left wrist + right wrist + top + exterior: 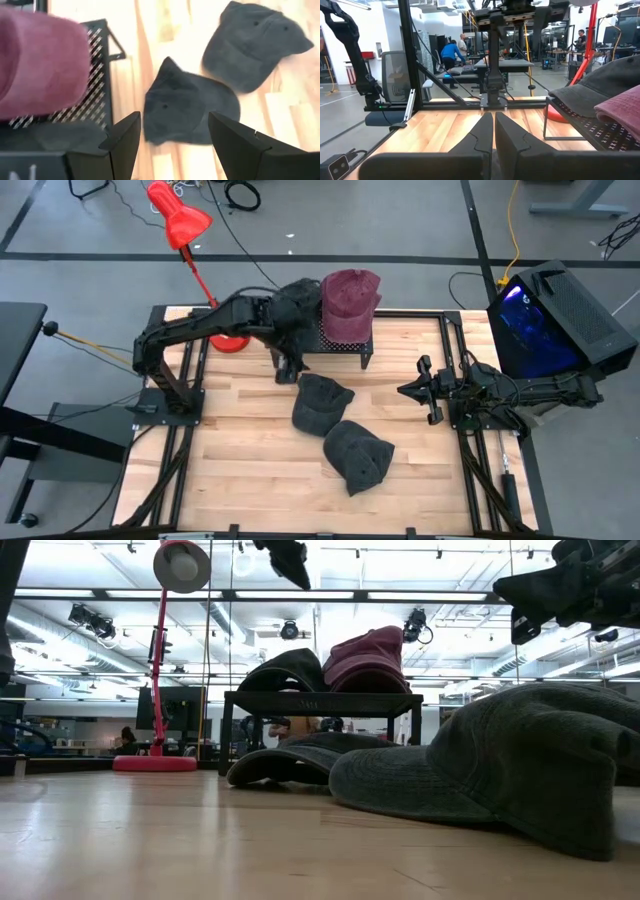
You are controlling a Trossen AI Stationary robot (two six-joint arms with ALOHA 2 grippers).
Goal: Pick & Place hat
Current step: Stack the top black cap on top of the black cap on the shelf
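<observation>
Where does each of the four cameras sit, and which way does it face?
High: overhead, straight down; both arms, rack.
Low: tabletop level, across two dark caps to the rack.
Left wrist: above those caps; open left tool.
Right wrist: level across table; shut right tool.
All four share the maroon cap.
</observation>
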